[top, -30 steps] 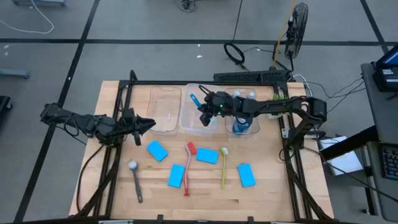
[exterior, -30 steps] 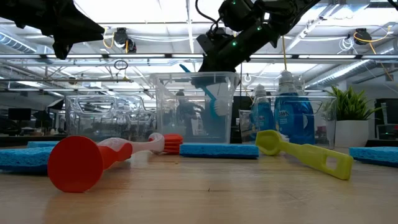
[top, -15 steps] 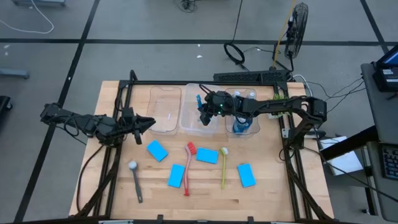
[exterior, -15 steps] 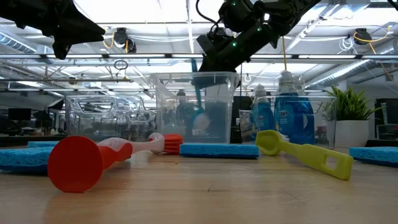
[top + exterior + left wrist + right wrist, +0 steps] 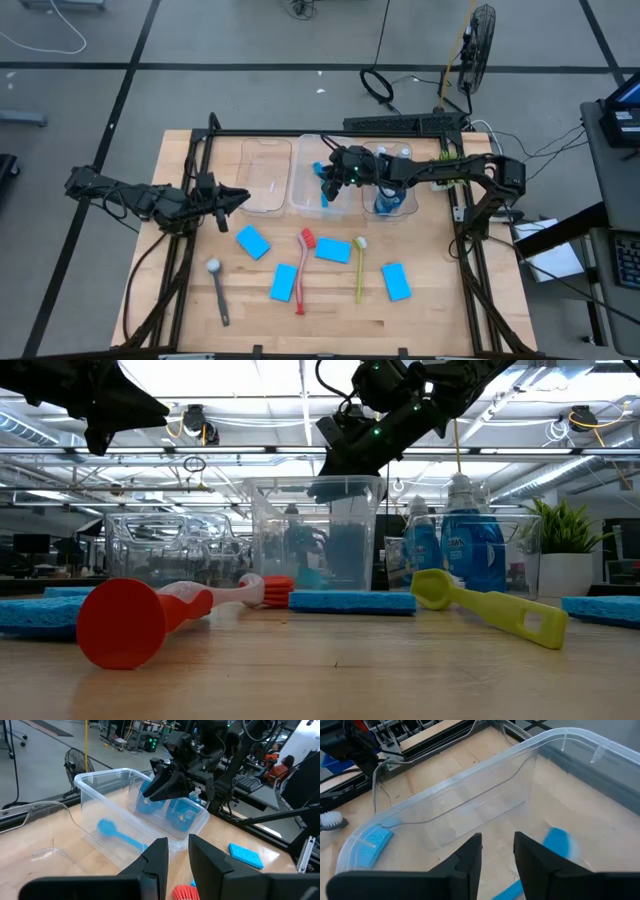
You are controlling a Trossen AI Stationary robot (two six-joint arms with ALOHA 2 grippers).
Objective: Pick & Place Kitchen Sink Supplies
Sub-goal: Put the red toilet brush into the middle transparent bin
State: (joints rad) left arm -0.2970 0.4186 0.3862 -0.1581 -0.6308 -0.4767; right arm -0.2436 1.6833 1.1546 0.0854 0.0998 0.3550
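My right gripper (image 5: 327,182) hangs open above the middle clear bin (image 5: 297,172), with nothing between its fingers (image 5: 497,840). A blue brush (image 5: 117,834) lies on that bin's floor, below the gripper; its round head (image 5: 557,842) shows in the right wrist view. My left gripper (image 5: 240,198) waits over the table's left side with a narrow gap between its fingers (image 5: 178,845) and holds nothing. Several blue sponges (image 5: 284,282), a red brush (image 5: 304,265), a yellow-green brush (image 5: 359,268) and a grey brush (image 5: 217,290) lie flat on the table. Blue bottles (image 5: 470,550) stand in the right bin (image 5: 405,210).
An empty-looking clear bin (image 5: 265,178) stands to the left of the middle one. A small green plant (image 5: 565,530) in a white pot stands at the far right. The black frame rails (image 5: 190,250) run along both sides of the table.
My right gripper has let go of the blue brush. The brush first swung upright with its head down in the middle bin, then dropped and now lies on the bin's floor. The gripper itself has stayed above the bin.
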